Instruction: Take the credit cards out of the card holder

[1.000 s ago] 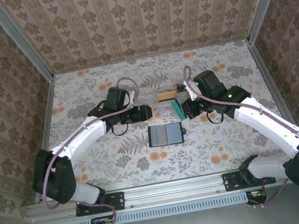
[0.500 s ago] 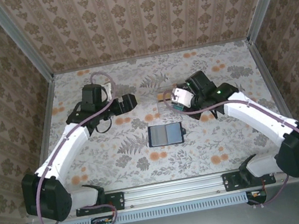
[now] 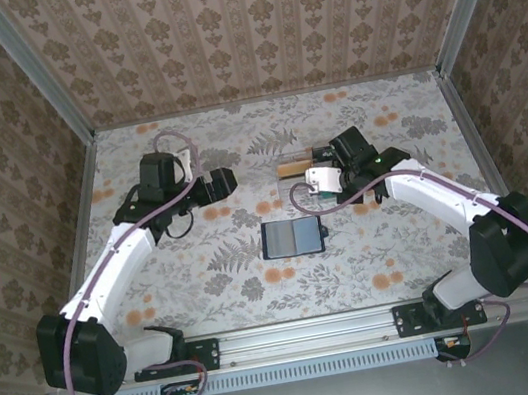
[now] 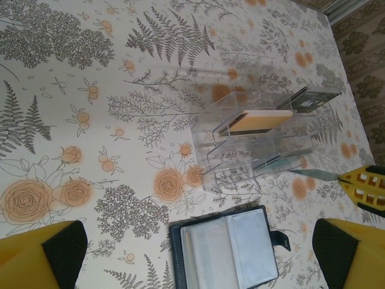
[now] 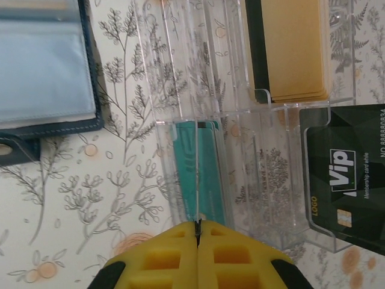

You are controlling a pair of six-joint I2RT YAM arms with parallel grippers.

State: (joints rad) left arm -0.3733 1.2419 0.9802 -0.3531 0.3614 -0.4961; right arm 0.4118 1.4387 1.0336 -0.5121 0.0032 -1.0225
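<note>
presently the right tool [image 5: 197, 232] is pinched shut on the teal card [image 5: 210, 174], held edge-on so that its long axis runs straight out ahead of the fingertips and into a slot of the clear rack [image 5: 264, 180]. further ahead of the tool in that rack lies a gold card [image 5: 298, 54], and off to the tool's right a black vip card [image 5: 349, 174]. the card holder [image 5: 42, 60] lies open and flat ahead and to the left of this tool, just beside the rack, its long axis roughly parallel to the held card, its tab end the nearer. the left tool [image 3: 223, 182] hangs with its fingers spread wide and empty, facing the rack and the card holder; the right tool looks the nearer of the two to the holder. whether the pale card sits in its clear pockets i cannot tell. everything rests on a floral worktop [image 3: 207, 278], with patterned walls [image 3: 236, 30] on three sides.
</note>
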